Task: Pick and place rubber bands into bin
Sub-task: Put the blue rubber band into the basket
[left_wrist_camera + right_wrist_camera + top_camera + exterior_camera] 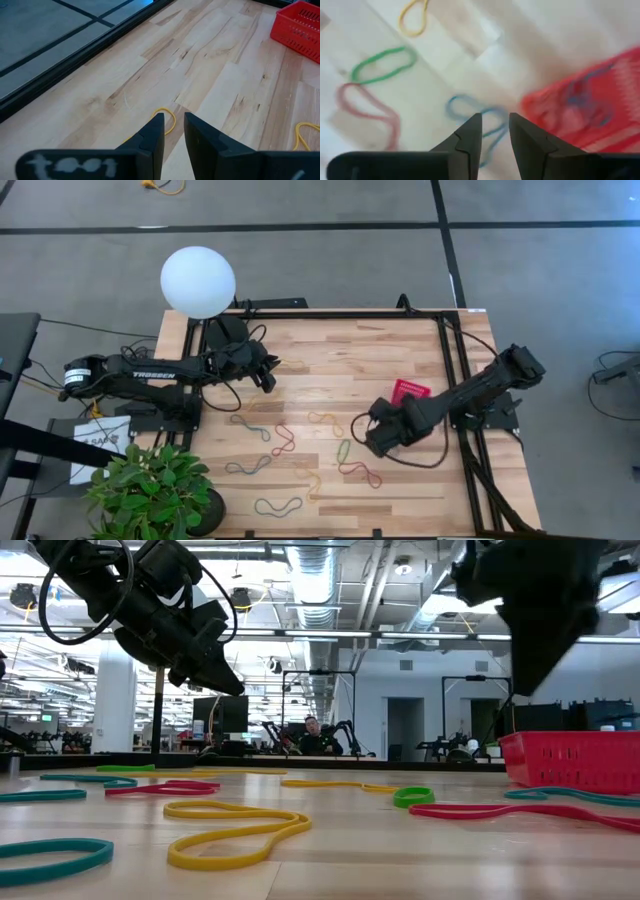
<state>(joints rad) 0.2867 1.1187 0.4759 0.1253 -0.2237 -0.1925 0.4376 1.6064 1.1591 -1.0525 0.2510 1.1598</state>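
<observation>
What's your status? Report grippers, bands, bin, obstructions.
Left gripper open, empty, above a yellow band. Right gripper open, empty, over a blue band beside the bin. Bands scattered on table. Nothing obstructing.

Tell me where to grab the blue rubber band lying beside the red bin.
Probably from straight above, pinching one strand of the blue rubber band on its side away from the bin. It lies flat, and the right gripper already hangs over it, slightly parted.
</observation>
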